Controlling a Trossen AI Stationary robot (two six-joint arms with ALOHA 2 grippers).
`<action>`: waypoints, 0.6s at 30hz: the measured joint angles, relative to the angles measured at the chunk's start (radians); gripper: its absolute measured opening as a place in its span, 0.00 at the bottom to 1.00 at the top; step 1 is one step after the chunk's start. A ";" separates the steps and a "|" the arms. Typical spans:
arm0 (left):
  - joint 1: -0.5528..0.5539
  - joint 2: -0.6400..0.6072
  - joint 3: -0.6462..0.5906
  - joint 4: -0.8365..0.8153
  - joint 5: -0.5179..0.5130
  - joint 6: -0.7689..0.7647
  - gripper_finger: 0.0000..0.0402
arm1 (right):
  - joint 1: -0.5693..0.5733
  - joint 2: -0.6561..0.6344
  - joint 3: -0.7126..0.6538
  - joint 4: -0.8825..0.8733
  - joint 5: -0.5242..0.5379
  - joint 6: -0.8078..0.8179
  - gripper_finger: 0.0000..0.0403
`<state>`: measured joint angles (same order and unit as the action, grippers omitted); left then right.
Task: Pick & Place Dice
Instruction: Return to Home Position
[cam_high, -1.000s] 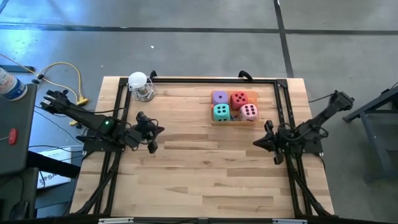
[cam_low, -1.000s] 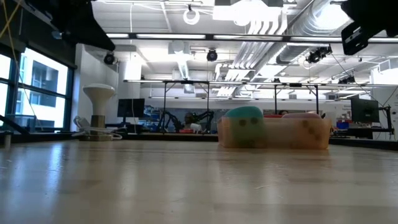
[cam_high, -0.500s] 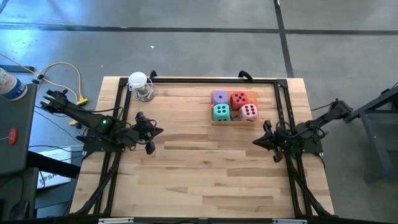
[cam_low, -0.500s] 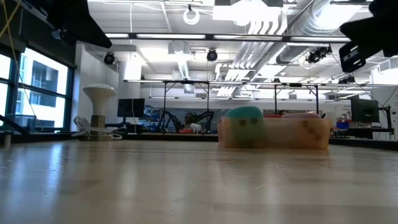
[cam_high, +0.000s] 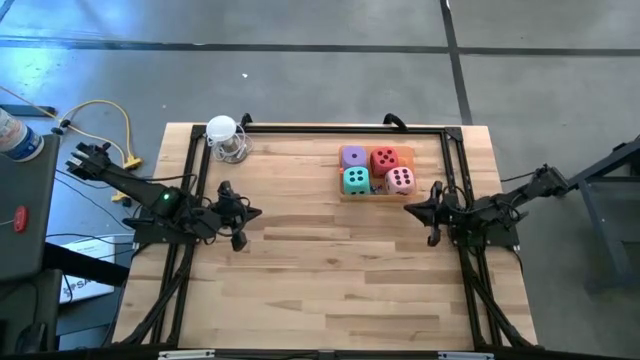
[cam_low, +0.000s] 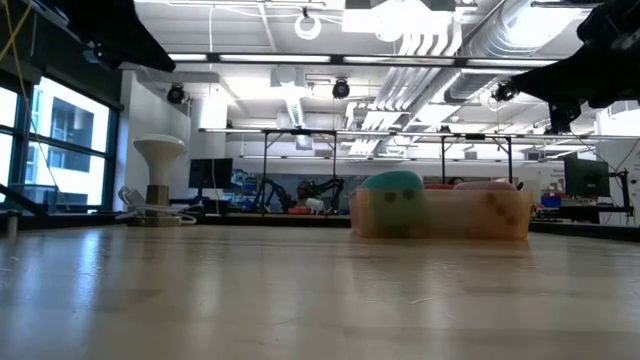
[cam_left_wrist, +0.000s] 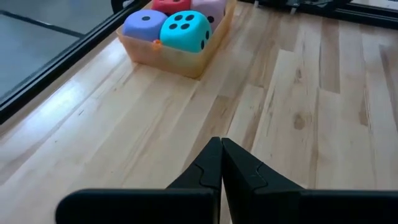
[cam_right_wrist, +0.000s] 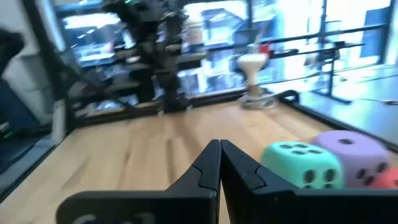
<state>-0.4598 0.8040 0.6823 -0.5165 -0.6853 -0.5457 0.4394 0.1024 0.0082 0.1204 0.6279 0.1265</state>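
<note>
Four dice sit side by side in a shallow orange tray (cam_high: 407, 154) at the table's far right: purple (cam_high: 352, 156), red (cam_high: 384, 158), teal (cam_high: 355, 180) and pink (cam_high: 400, 180). My left gripper (cam_high: 250, 212) hovers shut over the table's left part and points toward the tray; its wrist view shows the teal die (cam_left_wrist: 185, 30) and the purple die (cam_left_wrist: 144, 23) far ahead. My right gripper (cam_high: 408, 210) is shut just off the tray's near right corner, above the wood. In its wrist view, the teal die (cam_right_wrist: 301, 163) and the purple die (cam_right_wrist: 351, 152) stand beside its tips (cam_right_wrist: 219, 144).
A white lamp-like object (cam_high: 224, 135) stands on the table's far left corner. Black frame rails (cam_high: 330, 128) run along the far edge and both sides. Bare wood lies across the middle and near part of the table (cam_high: 330, 280).
My right gripper has swung toward the table's far edge, closer to the tray's near right corner. Its arm has sunk lower, and its fingers have stayed shut. The dice and the tray have not moved.
</note>
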 joint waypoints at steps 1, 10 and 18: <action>0.001 0.000 0.000 0.000 0.001 0.000 0.00 | -0.007 0.000 0.000 0.003 0.006 -0.001 0.00; 0.000 0.001 0.000 0.015 0.003 0.000 0.00 | -0.078 0.000 0.000 -0.014 -0.002 -0.002 0.00; -0.011 0.001 0.000 0.081 0.057 0.151 0.00 | -0.087 0.001 -0.001 -0.031 -0.034 0.087 0.00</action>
<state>-0.4712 0.8051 0.6823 -0.4360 -0.6287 -0.3944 0.3527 0.1036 0.0074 0.0898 0.5943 0.2131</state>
